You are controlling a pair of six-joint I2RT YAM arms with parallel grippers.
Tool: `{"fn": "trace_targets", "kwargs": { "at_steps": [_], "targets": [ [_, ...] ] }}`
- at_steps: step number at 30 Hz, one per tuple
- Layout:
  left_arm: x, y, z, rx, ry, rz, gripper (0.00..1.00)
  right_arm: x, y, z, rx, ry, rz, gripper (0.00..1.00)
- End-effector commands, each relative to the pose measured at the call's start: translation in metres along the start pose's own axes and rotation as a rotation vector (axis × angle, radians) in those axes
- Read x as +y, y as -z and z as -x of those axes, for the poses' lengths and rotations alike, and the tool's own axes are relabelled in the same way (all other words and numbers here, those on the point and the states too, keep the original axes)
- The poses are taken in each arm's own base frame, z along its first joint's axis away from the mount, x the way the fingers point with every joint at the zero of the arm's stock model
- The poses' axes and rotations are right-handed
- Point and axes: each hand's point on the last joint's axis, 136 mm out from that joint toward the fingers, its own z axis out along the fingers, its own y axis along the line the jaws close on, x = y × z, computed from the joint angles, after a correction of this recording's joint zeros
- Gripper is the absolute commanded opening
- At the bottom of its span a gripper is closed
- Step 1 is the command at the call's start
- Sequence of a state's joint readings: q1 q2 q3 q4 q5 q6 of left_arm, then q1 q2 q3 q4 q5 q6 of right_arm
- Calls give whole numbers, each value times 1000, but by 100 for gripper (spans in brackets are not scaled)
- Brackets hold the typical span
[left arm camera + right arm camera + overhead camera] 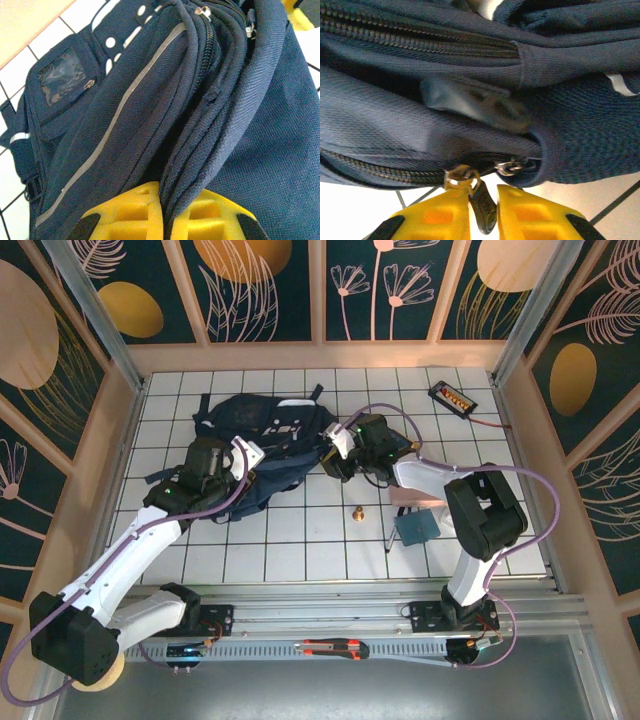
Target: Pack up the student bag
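Early going here, by the look of it. The student bag (pixel 262 420) lies slumped on the white tiled surface (pixel 300 540), out toward ten o'clock from its middle, and nothing appears packed yet. A small brass piece (pixel 357 512) sits at about six o'clock, a blue pad (pixel 415 528) at four o'clock, and a black device (pixel 452 396) far off at two o'clock, all well apart from the bag.

Left hand (pixel 167 217) is clamped tight on a thick fold of the bag's navy fabric, pinning it. Right hand (pixel 484 214) is at the bag's three o'clock edge, its yellow fingers narrowed right down on a black zipper pull (pixel 481 202) hanging from a brass slider. The zip track beside it looks mostly closed, so I'd call this the opening step, with all the loading left to do.

The bag itself is dark navy weave, soft and creased, with several zipped compartments stacked close together. A thin grey reflective stripe (pixel 115 120) runs along one panel, and there's a little clear window pocket (pixel 62 80) on the front.
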State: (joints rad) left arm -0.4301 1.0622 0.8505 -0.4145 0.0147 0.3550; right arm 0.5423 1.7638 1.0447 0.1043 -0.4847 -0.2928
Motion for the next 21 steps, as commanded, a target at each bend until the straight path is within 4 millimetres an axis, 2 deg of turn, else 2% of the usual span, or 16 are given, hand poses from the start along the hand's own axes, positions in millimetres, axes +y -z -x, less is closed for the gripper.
{"fn": "trace_targets", "kwargs": {
  "at_steps": [1, 6, 8, 10, 13, 15, 18, 21],
  "targets": [
    [16, 11, 14, -68, 23, 68, 0, -14, 4, 10, -27, 8, -84, 0],
    [19, 9, 11, -54, 24, 88, 0, -3, 8, 10, -20, 11, -31, 0],
    [23, 8, 10, -43, 21, 109, 0, 16, 11, 14, -15, -11, 87, 0],
    [26, 5, 7, -31, 17, 126, 0, 42, 22, 20, -21, -77, 294, 0],
    [27, 0, 6, -22, 12, 134, 0, 63, 37, 21, 9, -242, 543, 0],
    [27, -3, 5, -18, 11, 136, 0, 73, 43, 14, 44, -318, 660, 0],
    [25, -7, 8, -29, 22, 121, 0, 82, 37, -3, 119, -377, 716, 0],
    [21, -8, 11, -47, 31, 94, 0, 88, 29, -15, 174, -399, 725, 8]
  ]
}}
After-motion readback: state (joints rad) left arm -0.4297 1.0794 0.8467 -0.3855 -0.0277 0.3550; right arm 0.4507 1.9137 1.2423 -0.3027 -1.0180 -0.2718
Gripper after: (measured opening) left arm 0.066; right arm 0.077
